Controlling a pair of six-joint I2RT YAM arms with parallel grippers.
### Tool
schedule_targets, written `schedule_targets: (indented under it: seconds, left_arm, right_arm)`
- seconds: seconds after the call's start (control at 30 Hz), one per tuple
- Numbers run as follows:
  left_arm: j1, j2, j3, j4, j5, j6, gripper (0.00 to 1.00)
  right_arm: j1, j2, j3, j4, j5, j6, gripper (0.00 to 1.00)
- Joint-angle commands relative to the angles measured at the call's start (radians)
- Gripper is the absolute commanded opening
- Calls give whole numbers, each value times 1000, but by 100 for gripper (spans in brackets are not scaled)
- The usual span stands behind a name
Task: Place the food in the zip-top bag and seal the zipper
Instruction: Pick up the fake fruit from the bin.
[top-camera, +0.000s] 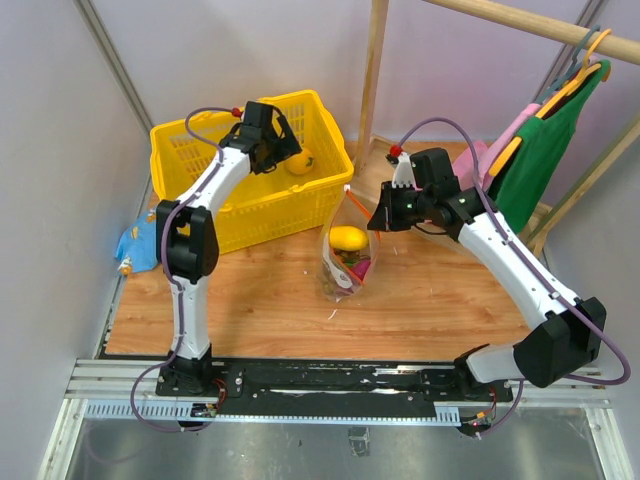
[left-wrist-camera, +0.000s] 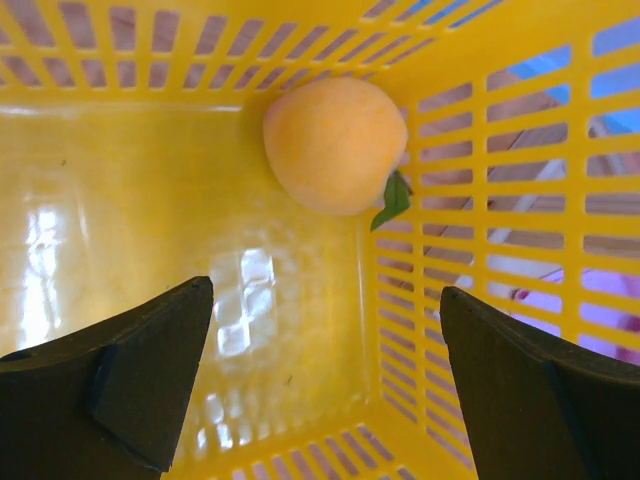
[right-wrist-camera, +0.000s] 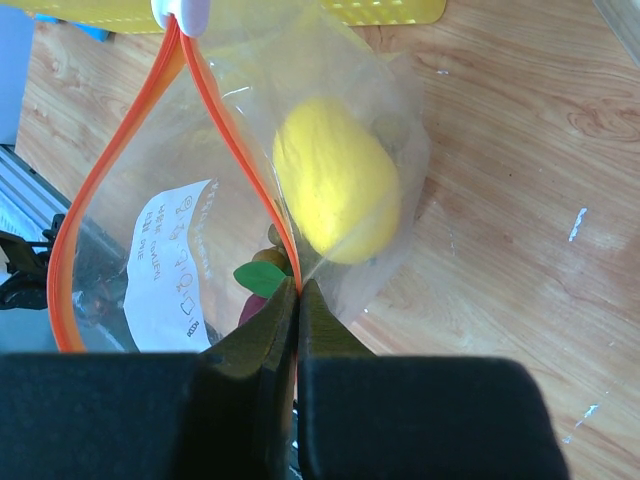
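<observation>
The clear zip-top bag (top-camera: 345, 262) stands mid-table with its mouth open, holding a yellow fruit (right-wrist-camera: 336, 180), a green leaf and a purple piece. My right gripper (right-wrist-camera: 298, 288) is shut on the red-orange zipper strip (right-wrist-camera: 232, 145) and holds the mouth up; it also shows in the top view (top-camera: 383, 217). The white slider tab (right-wrist-camera: 182, 12) sits at the strip's far end. My left gripper (left-wrist-camera: 325, 300) is open inside the yellow basket, just short of a yellow-orange round fruit (left-wrist-camera: 336, 146) lying in the basket's corner; that fruit also shows in the top view (top-camera: 300, 163).
The yellow basket (top-camera: 190, 150) stands at the back left. A blue packet (top-camera: 132, 246) lies at the table's left edge. A wooden rack post (top-camera: 372, 75) and hanging green and pink clothes (top-camera: 545, 150) stand at the back right.
</observation>
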Motion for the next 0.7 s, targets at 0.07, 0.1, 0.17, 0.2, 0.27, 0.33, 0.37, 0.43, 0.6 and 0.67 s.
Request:
schedule_targets:
  seconds: [0.07,0.1,0.17,0.2,0.27,0.33,0.37,0.43,0.6,0.67]
  left_arm:
    - [2,129,126,111,29,4,99]
    - [2,147,133,123,28,2,99]
    - [4,172,127,157,27,-8,99]
    - [5,184,124,177,25,-11,99]
    - [5,211,118,219,21,-14,99]
    - [7,233,114,258,22,-13,99]
    - [7,246,114,277,25,-11,99]
    - [7,270,113,315,38,-7,99]
    - [7,327,116,380,84,-1,99]
    - [7,349,123,383,87,-2,99]
  right_arm:
    - [-10,6,-15,21,-8,-28,0]
    - [-10,6,-17,23,-9,-28,0]
    - [-10,6,-21,24,-10,-31,1]
    - [-10,6,-24,24,-10,-33,1]
    - [-10,8,-24,26,-12,-34,1]
    - [-10,8,-26,28,-13,-36,1]
    - [-10,9,-26,29,-13,-37,1]
    - [-10,10,-27,30,-16,-39,1]
    - [-10,15,-29,29,-17,-41,1]
    - [-10,19,-30,29,-18,-41,1]
